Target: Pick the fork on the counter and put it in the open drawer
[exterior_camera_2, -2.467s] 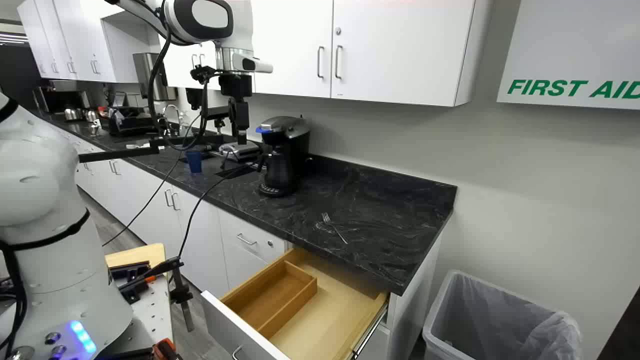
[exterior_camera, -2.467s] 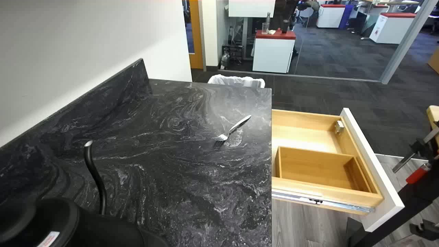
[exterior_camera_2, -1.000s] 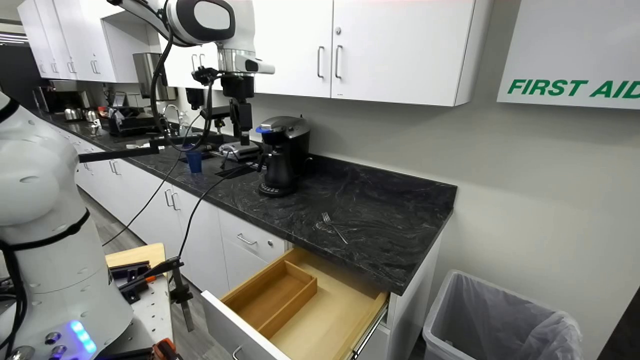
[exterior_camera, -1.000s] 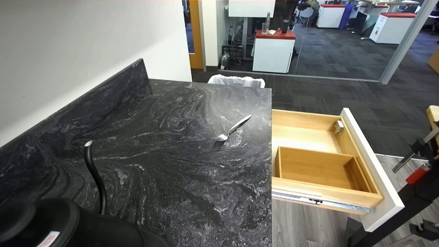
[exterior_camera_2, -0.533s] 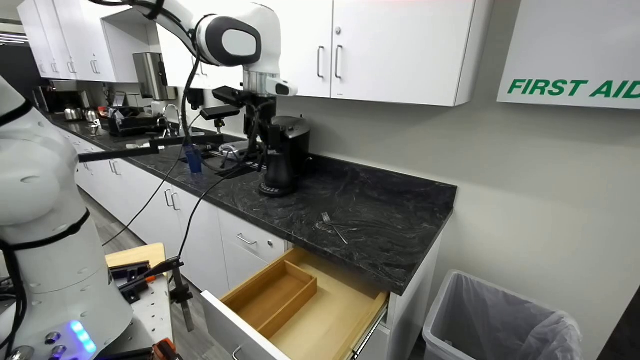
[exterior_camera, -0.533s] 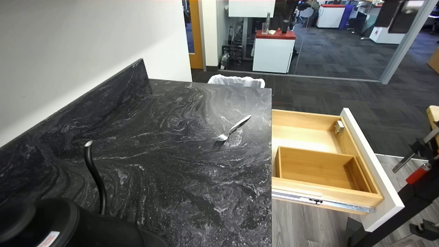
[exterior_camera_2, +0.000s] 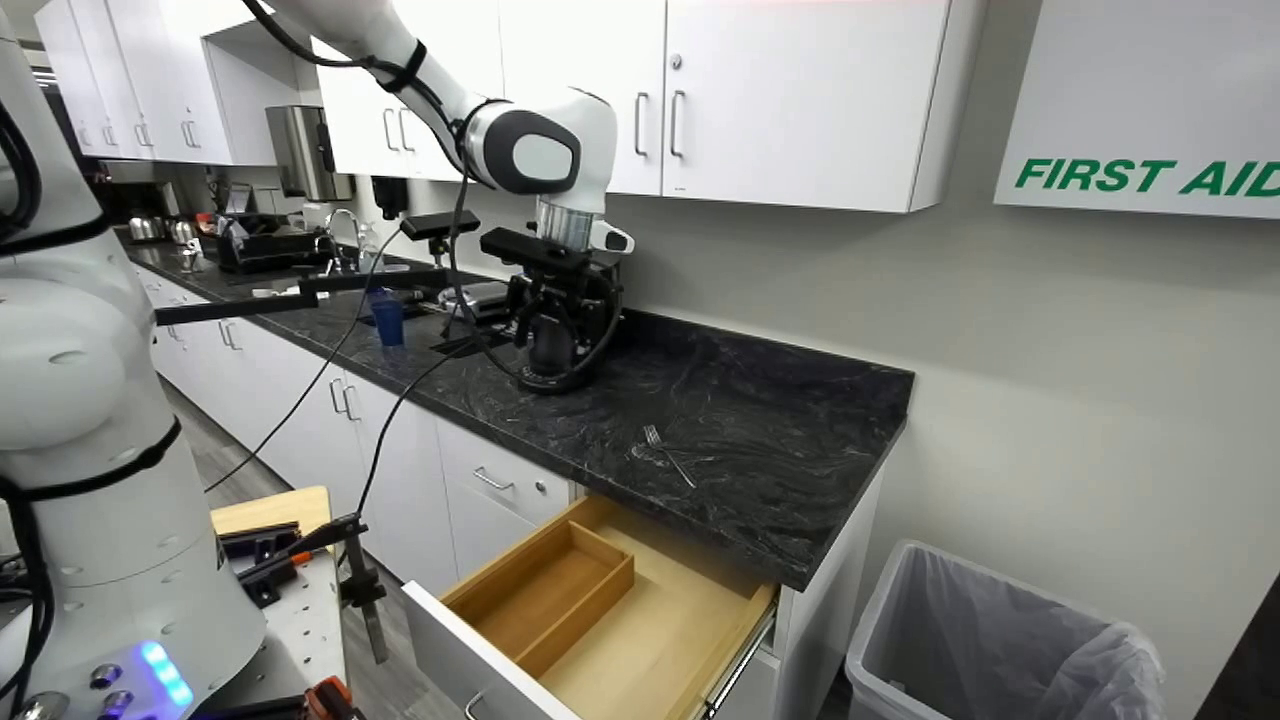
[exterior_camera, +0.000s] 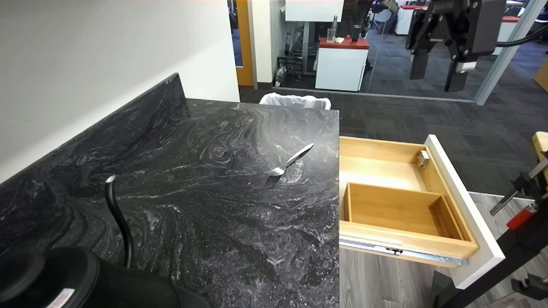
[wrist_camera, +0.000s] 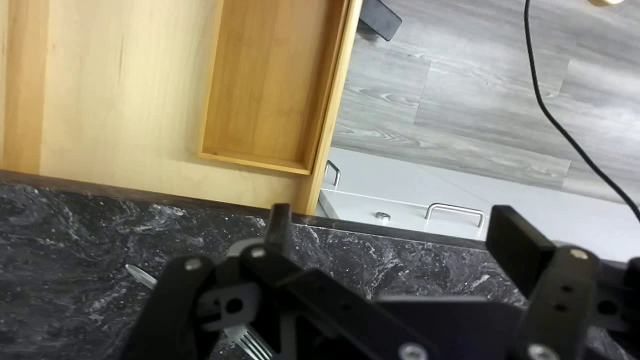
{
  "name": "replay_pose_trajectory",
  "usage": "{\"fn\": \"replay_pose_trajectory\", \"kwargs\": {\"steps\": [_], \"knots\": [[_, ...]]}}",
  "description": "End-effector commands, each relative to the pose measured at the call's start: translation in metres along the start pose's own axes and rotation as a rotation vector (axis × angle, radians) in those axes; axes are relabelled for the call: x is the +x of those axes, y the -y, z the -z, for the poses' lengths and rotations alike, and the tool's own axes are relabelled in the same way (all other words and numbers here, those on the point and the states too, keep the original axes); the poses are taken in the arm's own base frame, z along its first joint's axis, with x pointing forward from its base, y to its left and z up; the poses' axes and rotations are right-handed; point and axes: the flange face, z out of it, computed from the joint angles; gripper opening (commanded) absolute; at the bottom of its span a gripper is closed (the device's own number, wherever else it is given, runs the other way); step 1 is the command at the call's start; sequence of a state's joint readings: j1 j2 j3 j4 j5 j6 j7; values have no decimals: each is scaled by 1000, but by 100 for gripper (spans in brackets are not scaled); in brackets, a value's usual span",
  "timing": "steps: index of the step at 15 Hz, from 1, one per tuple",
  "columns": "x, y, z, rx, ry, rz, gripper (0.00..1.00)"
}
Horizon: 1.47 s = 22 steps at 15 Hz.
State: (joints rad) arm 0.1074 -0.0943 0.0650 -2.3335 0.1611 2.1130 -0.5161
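The silvery fork (exterior_camera: 299,154) lies flat on the marbled black counter (exterior_camera: 222,209), near its edge by the drawer. It also shows in an exterior view (exterior_camera_2: 672,460). In the wrist view its handle end (wrist_camera: 141,276) and tines (wrist_camera: 250,343) show; its middle is hidden behind the gripper's left finger linkage. The light-wood drawer (exterior_camera: 381,172) is pulled open, also seen in the wrist view (wrist_camera: 120,110). My gripper (exterior_camera: 436,78) is open and empty, high in the air, well above and apart from the fork. In the wrist view (wrist_camera: 395,227) its fingers stand wide apart.
A smaller wooden box (exterior_camera: 394,209) sits inside the drawer. A black kettle (exterior_camera: 128,286) with a thin curved spout (exterior_camera: 117,218) stands on the counter. White cabinets (exterior_camera_2: 800,110) hang above. A lined bin (exterior_camera_2: 880,640) stands past the counter's end. A blue cup (exterior_camera_2: 387,318) is farther along.
The arm, nearly still at first, has swung towards the fork's end of the counter and lowered, turning its wrist. The gripper has come into the counter-facing exterior view. Fork and drawer have not moved.
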Motion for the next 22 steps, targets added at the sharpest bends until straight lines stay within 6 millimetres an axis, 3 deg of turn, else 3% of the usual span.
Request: {"fn": "replay_pose_trajectory", "kwargs": {"steps": [1,3,10,13,22], "knots": [[19,-12,-9,4,23,196,100],[27,-18,-14,10,18,269,100],[48,-30,8,-81,-113,409,100],[44,-26,-1,-49,-110,424,100],[47,-26,-1,-59,-96,413,100]]}}
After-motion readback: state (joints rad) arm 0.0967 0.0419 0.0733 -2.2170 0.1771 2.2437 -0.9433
